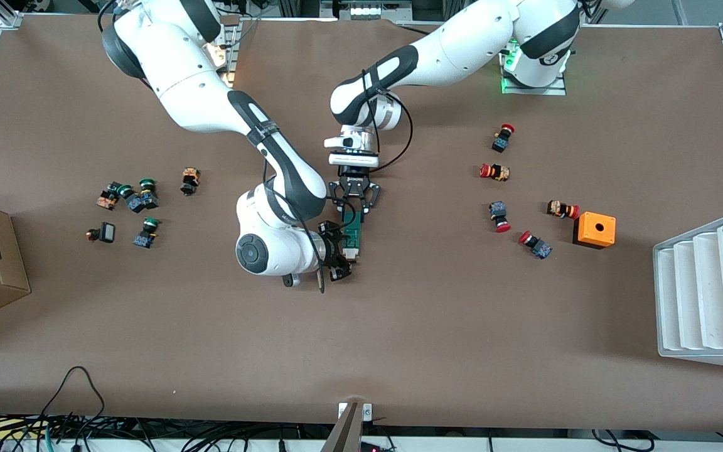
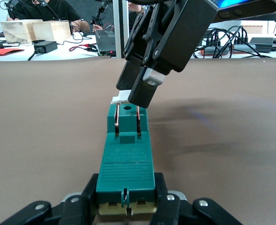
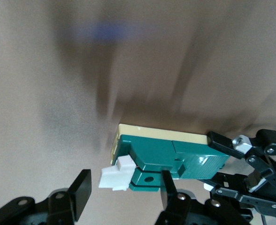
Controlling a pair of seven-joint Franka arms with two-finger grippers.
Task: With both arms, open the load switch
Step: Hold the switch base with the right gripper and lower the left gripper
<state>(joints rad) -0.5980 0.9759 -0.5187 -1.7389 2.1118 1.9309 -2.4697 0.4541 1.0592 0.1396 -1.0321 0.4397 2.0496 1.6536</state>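
Load switch (image 1: 353,233) partly hidden by both tools in front view; bench (image 3: 185,51) blurred in right wrist view.

text: none legible | gripper (image 3: 250,187): possibly tiny lettering, too small to read
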